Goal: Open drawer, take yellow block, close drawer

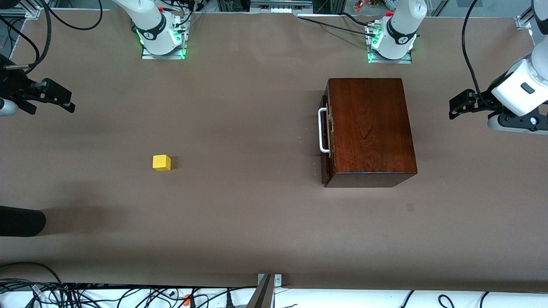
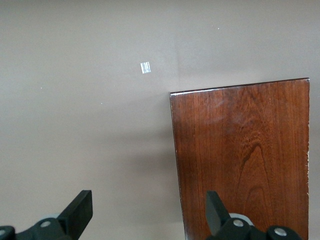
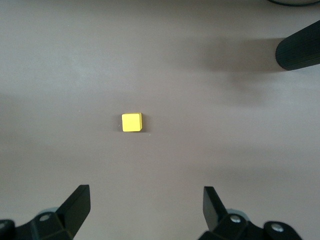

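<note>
The yellow block (image 1: 162,163) lies on the bare table toward the right arm's end, outside the box; it also shows in the right wrist view (image 3: 132,122). The dark wooden box (image 1: 370,128) stands toward the left arm's end. Its drawer front (image 1: 326,167) with the white handle (image 1: 323,130) faces the right arm's end and looks pushed in. My left gripper (image 1: 454,107) is open and empty, up beside the box's end away from the handle (image 2: 148,195), with the box top (image 2: 240,160) below it. My right gripper (image 1: 68,100) is open and empty, up over the table's end (image 3: 145,189).
A black cylindrical object (image 1: 21,221) reaches in over the table at the right arm's end, nearer to the front camera than the block; it also shows in the right wrist view (image 3: 300,47). A small pale mark (image 2: 145,67) lies on the table near the box.
</note>
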